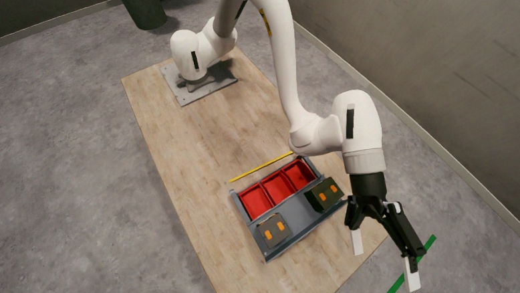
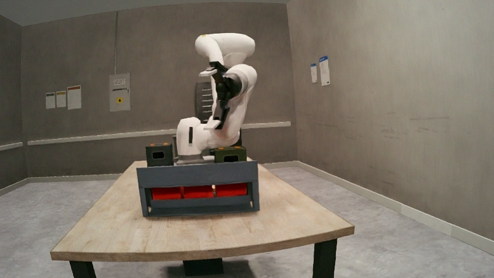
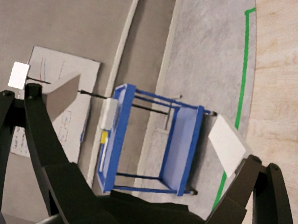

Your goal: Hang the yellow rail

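Note:
The yellow rail (image 1: 261, 166) lies flat on the wooden table, just behind the row of red bins (image 1: 278, 187), which sit in a grey rack (image 1: 287, 211). Two dark blocks with orange marks (image 1: 323, 194) (image 1: 273, 230) stand on the rack's front shelf; I cannot make out the hooks. My gripper (image 1: 385, 260) is open and empty. It hangs high above the table's near right corner, well away from the rail. In the exterior view the gripper (image 2: 214, 98) is held up in the air above the rack (image 2: 199, 188). The wrist view shows the open fingers and no rail.
The arm's base (image 1: 198, 77) is bolted at the table's far end. A green floor line (image 1: 411, 267) runs beside the table. The wrist view shows a blue cart (image 3: 153, 139) on the floor by the wall. Walls stand close on the right.

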{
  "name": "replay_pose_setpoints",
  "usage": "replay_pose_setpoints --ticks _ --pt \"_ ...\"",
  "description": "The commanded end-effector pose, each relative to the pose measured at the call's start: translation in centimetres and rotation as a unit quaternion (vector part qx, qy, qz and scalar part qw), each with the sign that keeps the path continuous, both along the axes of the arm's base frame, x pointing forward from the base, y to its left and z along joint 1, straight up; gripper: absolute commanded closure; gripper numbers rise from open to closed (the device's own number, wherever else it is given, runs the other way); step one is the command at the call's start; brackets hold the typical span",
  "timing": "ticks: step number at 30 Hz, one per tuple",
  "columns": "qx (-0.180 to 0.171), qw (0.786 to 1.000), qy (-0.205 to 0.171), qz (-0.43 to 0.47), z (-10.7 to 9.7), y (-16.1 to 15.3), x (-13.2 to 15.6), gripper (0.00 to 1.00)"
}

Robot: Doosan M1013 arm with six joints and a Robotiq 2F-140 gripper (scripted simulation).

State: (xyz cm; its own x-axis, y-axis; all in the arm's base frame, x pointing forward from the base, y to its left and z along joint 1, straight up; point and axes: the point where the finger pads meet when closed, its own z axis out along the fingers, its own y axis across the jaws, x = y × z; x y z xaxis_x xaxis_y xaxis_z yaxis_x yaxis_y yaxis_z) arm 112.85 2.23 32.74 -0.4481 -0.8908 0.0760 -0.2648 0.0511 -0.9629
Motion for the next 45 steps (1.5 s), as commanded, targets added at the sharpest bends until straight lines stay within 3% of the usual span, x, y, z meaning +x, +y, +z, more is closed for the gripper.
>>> replay_pose_setpoints --ticks 1,17,22,34,39,45 --pt "0.000 1.000 0.000 0.000 0.0 0.0 0.0 0.00" --pt "0.000 1.000 0.000 0.000 0.0 0.0 0.0 0.00" --pt "0.079 0.995 -0.032 -0.052 0.6 -2.4 -1.6 0.00" --pt "0.079 0.995 -0.032 -0.052 0.6 -2.4 -1.6 0.00" --pt "0.156 0.980 -0.066 -0.105 1.0 -4.7 -3.4 0.00" --pt "0.156 0.980 -0.066 -0.105 1.0 -4.7 -3.4 0.00"
